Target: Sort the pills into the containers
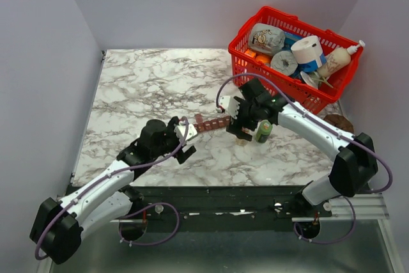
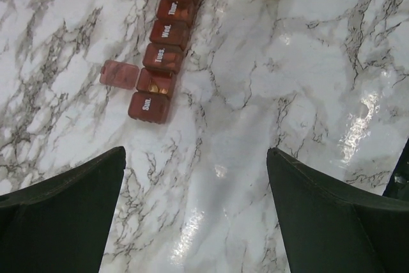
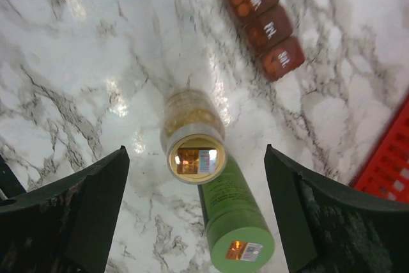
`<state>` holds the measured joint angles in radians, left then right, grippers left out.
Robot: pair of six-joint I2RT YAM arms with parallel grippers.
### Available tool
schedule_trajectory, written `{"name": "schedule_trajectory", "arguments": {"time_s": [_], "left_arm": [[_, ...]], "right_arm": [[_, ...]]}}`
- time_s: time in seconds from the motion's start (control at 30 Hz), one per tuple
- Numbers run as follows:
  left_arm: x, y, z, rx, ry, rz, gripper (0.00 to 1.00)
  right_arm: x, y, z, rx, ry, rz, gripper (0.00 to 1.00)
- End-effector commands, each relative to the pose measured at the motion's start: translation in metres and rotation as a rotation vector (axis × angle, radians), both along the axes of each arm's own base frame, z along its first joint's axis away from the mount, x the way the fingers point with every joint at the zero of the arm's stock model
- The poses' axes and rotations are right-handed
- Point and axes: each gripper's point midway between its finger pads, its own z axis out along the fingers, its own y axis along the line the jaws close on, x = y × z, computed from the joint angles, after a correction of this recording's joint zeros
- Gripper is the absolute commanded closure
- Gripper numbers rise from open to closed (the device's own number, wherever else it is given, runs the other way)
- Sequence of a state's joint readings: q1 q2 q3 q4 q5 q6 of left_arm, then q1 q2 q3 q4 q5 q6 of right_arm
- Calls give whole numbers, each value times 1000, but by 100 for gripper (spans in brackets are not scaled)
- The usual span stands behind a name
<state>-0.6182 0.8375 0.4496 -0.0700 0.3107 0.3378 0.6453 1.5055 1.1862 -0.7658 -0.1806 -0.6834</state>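
The dark red-brown pill organiser strip [image 1: 211, 123] lies mid-table between my grippers. In the left wrist view the organiser [image 2: 163, 55] has day-labelled lids. Its second compartment is open, lid [image 2: 119, 74] flipped left, with yellow-orange pills [image 2: 155, 85] inside. In the right wrist view the organiser's end [image 3: 262, 17] shows orange pills through its lids. My left gripper [image 2: 195, 158] is open and empty over bare marble, short of the strip. My right gripper [image 3: 195, 155] is open above a clear tan-capped bottle [image 3: 195, 142] of yellow pills, not touching it.
A green bottle [image 3: 236, 222] stands right beside the clear one and shows in the top view [image 1: 262, 132]. A red mesh basket [image 1: 243, 52] full of items stands at the back right. A brown object [image 1: 339, 121] lies at the table's right edge.
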Motion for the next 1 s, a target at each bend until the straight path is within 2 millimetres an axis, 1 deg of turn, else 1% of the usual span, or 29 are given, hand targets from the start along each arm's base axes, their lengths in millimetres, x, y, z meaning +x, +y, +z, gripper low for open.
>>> {"name": "schedule_trajectory", "arguments": {"time_s": [0.0, 0.03, 0.07, 0.1, 0.13, 0.17, 0.2, 0.23, 0.27, 0.3, 0.33, 0.37, 0.4, 0.43, 0.47, 0.5, 0.53, 0.57, 0.6, 0.63, 0.67, 0.7, 0.73, 0.77, 0.8, 0.87, 0.9, 0.97], "left_arm": [[27, 2, 13, -106, 113, 163, 2], [30, 3, 14, -130, 148, 185, 3], [40, 7, 20, -197, 213, 246, 5], [45, 9, 15, -200, 252, 267, 9], [49, 10, 15, -232, 295, 299, 10], [55, 11, 19, -250, 311, 316, 11], [60, 14, 16, -272, 344, 343, 12], [64, 16, 16, -285, 357, 363, 12], [68, 17, 18, -300, 368, 377, 11], [74, 24, 12, -327, 417, 426, 11], [79, 28, 11, -342, 440, 456, 11], [86, 31, 14, -367, 459, 485, 11], [93, 33, 7, -374, 503, 508, 11], [99, 39, 7, -417, 558, 543, 11], [106, 39, 11, -440, 578, 543, 11], [111, 39, 2, -442, 624, 554, 12], [113, 40, 0, -466, 669, 559, 13], [122, 38, 7, -488, 658, 548, 13], [129, 36, 0, -492, 684, 549, 16], [132, 34, -2, -496, 699, 543, 16], [137, 30, 3, -511, 708, 523, 17], [142, 27, -5, -510, 735, 517, 20], [145, 24, -6, -515, 749, 508, 22], [150, 21, -4, -525, 759, 497, 23], [154, 19, -11, -523, 779, 497, 26], [160, 17, -11, -530, 783, 489, 28], [163, 16, -16, -526, 789, 495, 30], [170, 16, -16, -526, 787, 496, 32]], "right_arm": [[5, 36, 38, 184, 54, 25, 5], [4, 48, 44, 237, 81, 45, 6], [4, 55, 45, 267, 107, 49, 7], [10, 67, 51, 303, 122, 57, 7], [8, 80, 55, 359, 169, 55, 9], [12, 88, 59, 384, 187, 55, 11], [15, 96, 49, 388, 234, 53, 12], [20, 107, 63, 424, 240, 73, 13], [24, 110, 61, 417, 250, 83, 13], [28, 112, 55, 398, 258, 97, 14], [32, 111, 37, 348, 272, 129, 14], [37, 112, 34, 331, 254, 161, 14], [36, 109, 25, 310, 248, 197, 14], [41, 109, 24, 300, 153, 310, 13], [31, 99, 1, 269, 154, 362, 12], [31, 96, -3, 263, 103, 418, 11], [40, 98, 0, 259, -17, 509, 9], [41, 95, 0, 246, -67, 541, 8], [41, 91, -8, 226, -82, 556, 8], [45, 90, -9, 215, -115, 592, 8], [49, 87, -16, 206, -114, 602, 8], [51, 87, -20, 198, -119, 620, 8], [56, 87, -23, 192, -138, 633, 8], [59, 86, -29, 183, -132, 634, 9], [62, 86, -38, 174, -122, 632, 9], [68, 89, -42, 171, -134, 626, 10], [71, 89, -47, 168, -129, 615, 10], [79, 88, -48, 168, -129, 588, 11]]}}
